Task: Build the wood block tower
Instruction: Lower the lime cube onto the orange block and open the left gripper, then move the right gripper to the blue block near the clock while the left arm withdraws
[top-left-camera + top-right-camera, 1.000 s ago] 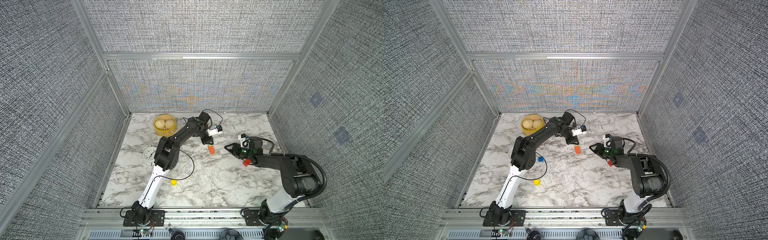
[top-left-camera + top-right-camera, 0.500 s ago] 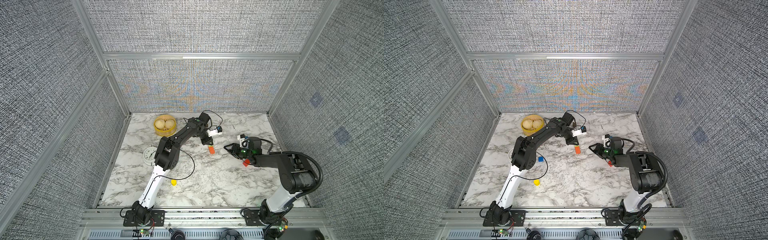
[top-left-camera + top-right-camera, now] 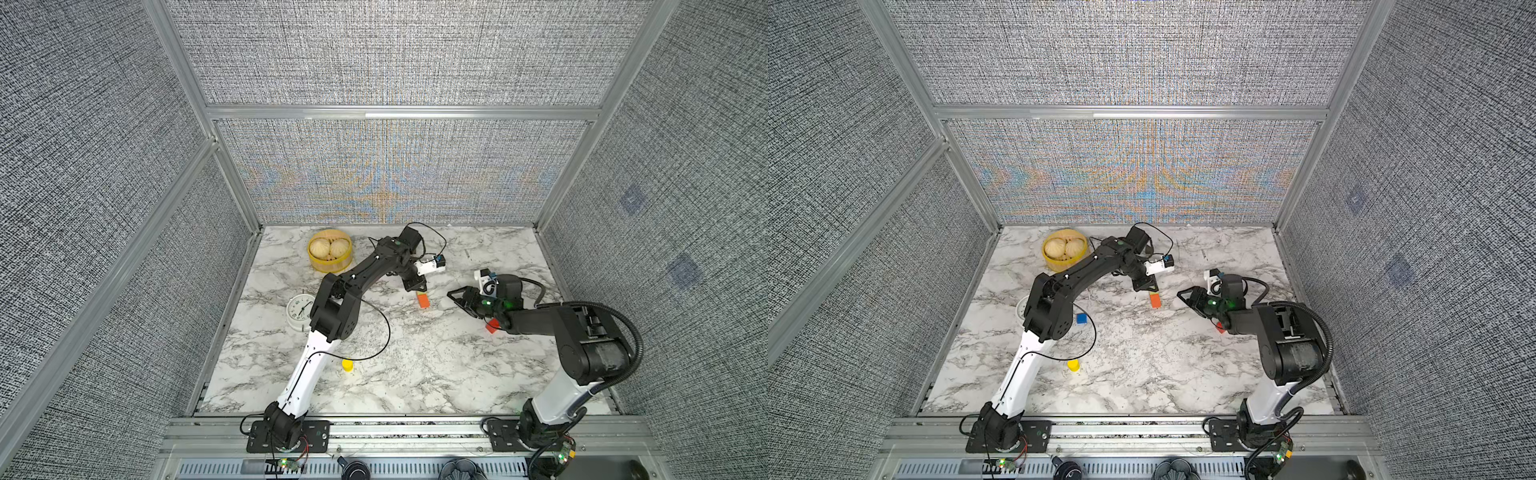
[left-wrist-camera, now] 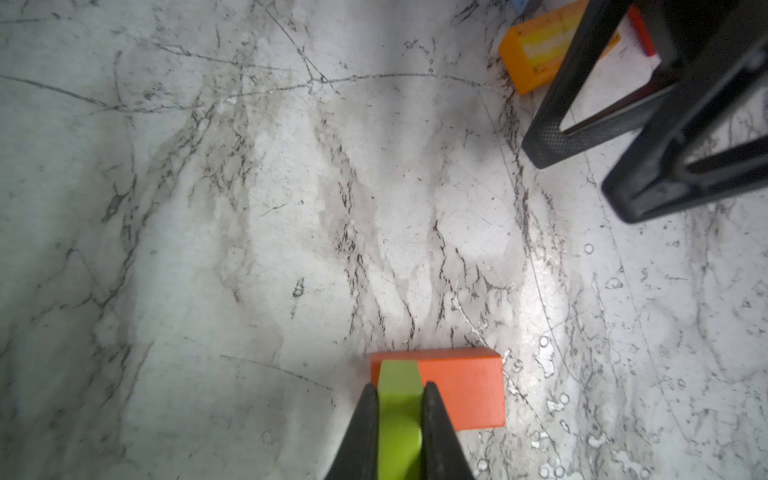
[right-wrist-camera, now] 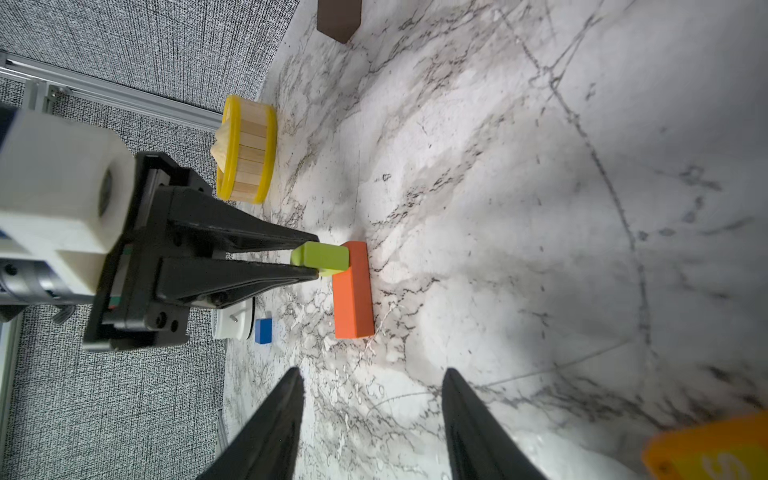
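Right wrist view shows your left gripper (image 5: pixel 318 256) clamped on the lime-green wooden block (image 5: pixel 330 255), over the far end of the flat orange wooden bar (image 5: pixel 353 297) mid-scene; your right gripper (image 5: pixel 372 373) gapes empty. Release this off-centre and the block may tip off, or nudge the bar.

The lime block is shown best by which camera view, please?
The right wrist view: the lime block shows nearly whole in the left gripper. The left wrist view shows a strip between the fingers; both top views barely show it.

left hand (image 4: pixel 400 386): clamped on lime block (image 4: pixel 399 419) | lime block: over orange bar (image 4: pixel 463 390)
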Controlling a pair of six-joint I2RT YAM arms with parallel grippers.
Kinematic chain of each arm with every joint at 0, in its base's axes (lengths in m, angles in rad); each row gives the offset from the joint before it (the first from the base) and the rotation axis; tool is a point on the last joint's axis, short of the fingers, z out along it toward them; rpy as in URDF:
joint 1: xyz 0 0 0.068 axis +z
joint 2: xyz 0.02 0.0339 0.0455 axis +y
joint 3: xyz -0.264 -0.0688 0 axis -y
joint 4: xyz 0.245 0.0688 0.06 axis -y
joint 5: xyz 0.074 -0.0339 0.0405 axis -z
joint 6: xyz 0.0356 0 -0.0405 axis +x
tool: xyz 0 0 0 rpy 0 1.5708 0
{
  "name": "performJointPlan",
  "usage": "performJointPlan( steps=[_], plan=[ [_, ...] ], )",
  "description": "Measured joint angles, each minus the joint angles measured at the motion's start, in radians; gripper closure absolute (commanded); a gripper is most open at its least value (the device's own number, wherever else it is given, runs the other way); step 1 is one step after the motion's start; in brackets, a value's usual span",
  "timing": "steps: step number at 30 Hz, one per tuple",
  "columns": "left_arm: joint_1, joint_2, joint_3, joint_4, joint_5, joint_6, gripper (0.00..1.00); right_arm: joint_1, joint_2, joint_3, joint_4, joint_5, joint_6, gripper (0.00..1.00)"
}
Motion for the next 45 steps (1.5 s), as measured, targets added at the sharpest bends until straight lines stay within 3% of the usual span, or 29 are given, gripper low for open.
performJointPlan(
  steps=[18,22,23,24,31,37,45],
  plan=[
    [-0.005,-0.016,-0.024,0.016,-0.023,0.004,0.50,-0.002,0.004,-0.006,0.007,-0.002,0.001,0.44],
    [-0.005,-0.033,-0.029,0.023,-0.040,0.002,0.26,-0.002,0.003,-0.006,0.006,-0.002,0.004,0.44],
    [-0.005,-0.040,-0.029,0.026,-0.046,0.000,0.09,-0.002,-0.001,-0.005,0.000,0.000,0.003,0.44],
    [-0.006,-0.047,-0.031,0.027,-0.051,-0.001,0.02,-0.003,-0.010,-0.001,-0.023,0.004,-0.002,0.44],
    [-0.006,-0.142,-0.074,0.051,-0.101,-0.048,0.01,-0.003,-0.119,0.057,-0.208,0.064,-0.064,0.41],
    [-0.006,-0.320,-0.217,0.104,-0.177,-0.116,0.01,0.018,-0.211,0.150,-0.432,0.122,-0.158,0.36],
    [-0.005,-0.593,-0.473,0.230,-0.482,-0.372,0.01,0.119,-0.278,0.321,-0.724,0.204,-0.302,0.33]
  ],
)
